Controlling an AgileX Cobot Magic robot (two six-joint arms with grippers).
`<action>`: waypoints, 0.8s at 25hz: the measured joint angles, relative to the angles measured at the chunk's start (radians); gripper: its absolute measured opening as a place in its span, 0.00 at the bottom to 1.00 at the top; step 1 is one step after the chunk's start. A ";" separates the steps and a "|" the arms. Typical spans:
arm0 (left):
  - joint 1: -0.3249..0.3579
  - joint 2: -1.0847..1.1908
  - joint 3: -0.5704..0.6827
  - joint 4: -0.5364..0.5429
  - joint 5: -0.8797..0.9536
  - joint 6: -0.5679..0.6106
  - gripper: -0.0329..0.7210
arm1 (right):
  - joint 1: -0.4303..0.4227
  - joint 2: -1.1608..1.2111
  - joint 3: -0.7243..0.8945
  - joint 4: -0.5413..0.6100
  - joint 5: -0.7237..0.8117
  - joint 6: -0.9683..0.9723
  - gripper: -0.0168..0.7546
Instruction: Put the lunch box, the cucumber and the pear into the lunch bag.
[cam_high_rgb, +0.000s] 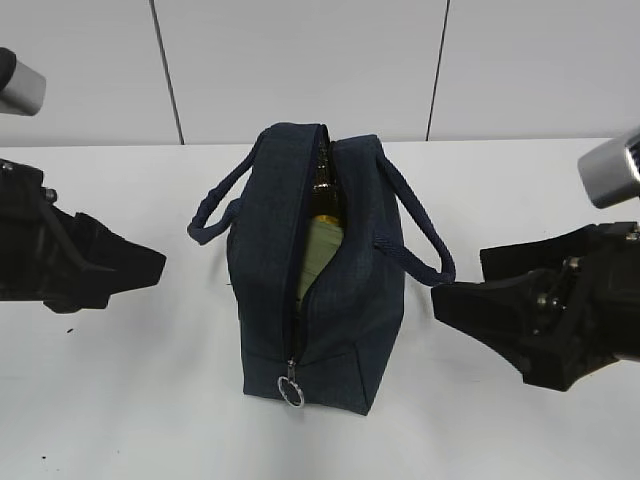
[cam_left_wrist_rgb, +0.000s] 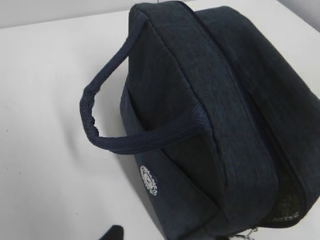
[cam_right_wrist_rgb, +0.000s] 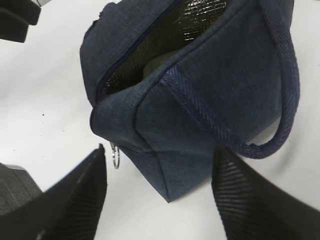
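Observation:
The navy lunch bag (cam_high_rgb: 340, 290) stands in the middle of the white table with its zip partly open along the top. Through the gap I see the pale green lid of the lunch box (cam_high_rgb: 318, 255) and, behind it, the yellow-brown lining (cam_high_rgb: 323, 200). The cucumber is hidden. My left gripper (cam_high_rgb: 155, 265) hangs left of the bag, apart from it; only one fingertip (cam_left_wrist_rgb: 112, 234) shows in its wrist view. My right gripper (cam_high_rgb: 440, 295) is open and empty, just right of the bag, with its fingers (cam_right_wrist_rgb: 90, 185) by the end of the right handle loop. The lid (cam_right_wrist_rgb: 157, 62) shows inside the lining.
The metal ring pull (cam_high_rgb: 291, 385) hangs at the bag's near end and also shows in the right wrist view (cam_right_wrist_rgb: 115, 155). The two loop handles (cam_high_rgb: 215, 215) (cam_high_rgb: 425, 245) droop to either side. A white logo patch (cam_left_wrist_rgb: 148, 180) is on the bag's left side.

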 joint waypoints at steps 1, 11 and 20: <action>0.000 0.000 0.000 0.000 0.000 0.000 0.48 | 0.000 -0.001 0.002 0.005 0.011 -0.005 0.68; 0.000 0.000 0.000 -0.004 0.000 0.000 0.37 | 0.000 -0.001 0.002 0.018 0.051 -0.012 0.64; 0.000 0.000 0.000 -0.005 0.000 0.001 0.36 | 0.084 -0.005 0.004 -0.671 -0.063 0.610 0.63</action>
